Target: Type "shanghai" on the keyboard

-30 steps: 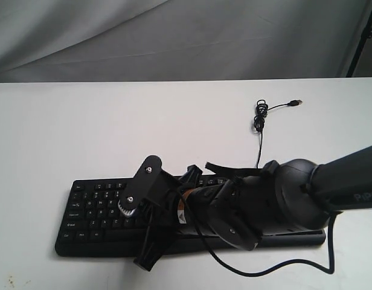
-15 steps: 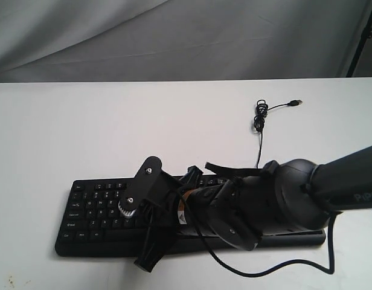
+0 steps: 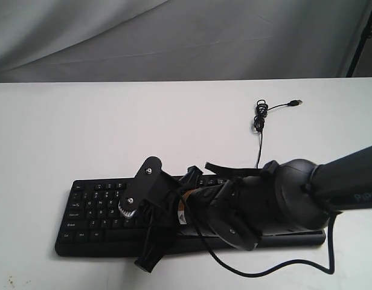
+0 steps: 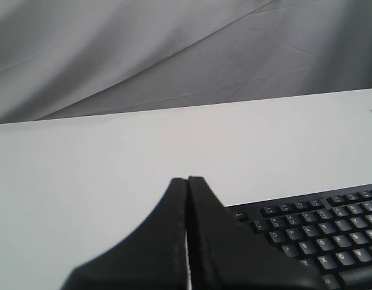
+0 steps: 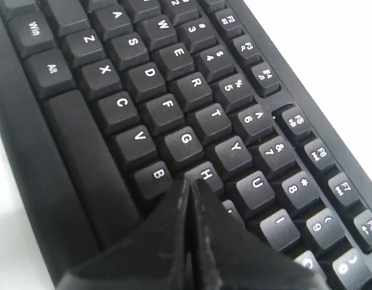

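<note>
The black keyboard [image 3: 89, 208] lies flat on the white table [image 3: 113, 133]; the right gripper [image 5: 189, 184], jaws clenched empty into one narrow tip, hangs at the edge of its H key [image 5: 205, 173]. This looks like an H press, so the tip should centre on that cap and drop straight down, clear of the G key [image 5: 185, 140] and B key [image 5: 157, 175], then lift cleanly. The left gripper [image 4: 187, 181], jaws likewise clenched empty, hovers off the keyboard's Esc corner.

looks like some robot lab test setup to me, just a plain white table [image 3: 83, 121] with a wrinkly grey cloth backdrop [image 3: 174, 36] hung behind and a black robot arm [image 3: 349, 178] reaching over it
</note>
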`<state>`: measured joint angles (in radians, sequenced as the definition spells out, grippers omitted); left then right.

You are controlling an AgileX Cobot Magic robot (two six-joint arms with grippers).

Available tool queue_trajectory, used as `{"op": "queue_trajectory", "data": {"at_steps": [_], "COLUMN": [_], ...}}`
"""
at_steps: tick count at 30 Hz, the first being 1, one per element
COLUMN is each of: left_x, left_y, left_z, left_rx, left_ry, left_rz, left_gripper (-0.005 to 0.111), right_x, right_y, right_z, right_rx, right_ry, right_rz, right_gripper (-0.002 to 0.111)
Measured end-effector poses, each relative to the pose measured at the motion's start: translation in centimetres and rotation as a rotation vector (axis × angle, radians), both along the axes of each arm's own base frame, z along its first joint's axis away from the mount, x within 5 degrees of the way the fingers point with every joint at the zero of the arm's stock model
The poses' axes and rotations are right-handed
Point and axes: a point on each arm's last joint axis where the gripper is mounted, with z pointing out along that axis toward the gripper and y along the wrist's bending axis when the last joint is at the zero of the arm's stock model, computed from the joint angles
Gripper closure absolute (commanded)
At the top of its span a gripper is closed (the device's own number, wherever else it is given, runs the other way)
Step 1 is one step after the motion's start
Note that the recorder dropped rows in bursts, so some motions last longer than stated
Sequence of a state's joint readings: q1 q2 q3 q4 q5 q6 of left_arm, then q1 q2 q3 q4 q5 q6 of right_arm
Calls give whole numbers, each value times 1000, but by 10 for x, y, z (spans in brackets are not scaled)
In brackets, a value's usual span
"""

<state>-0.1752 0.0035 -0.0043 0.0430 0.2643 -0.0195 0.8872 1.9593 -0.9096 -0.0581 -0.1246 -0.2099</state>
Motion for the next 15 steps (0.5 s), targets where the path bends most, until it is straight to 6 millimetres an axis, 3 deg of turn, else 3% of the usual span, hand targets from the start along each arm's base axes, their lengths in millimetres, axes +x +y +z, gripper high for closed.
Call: {"op": "queue_trajectory", "data": {"at_steps": [15], "left_x": [0], "left_y": [0], "left_z": [0], "left_rx": [0], "left_ry": [0], "left_rz": [0], "left_gripper": [107], "right_x": [11], "right_y": [23], "right_z": [25], "right_rx": [24], "right_ry": [-50], "right_rz": [37], "right_gripper": [108]}}
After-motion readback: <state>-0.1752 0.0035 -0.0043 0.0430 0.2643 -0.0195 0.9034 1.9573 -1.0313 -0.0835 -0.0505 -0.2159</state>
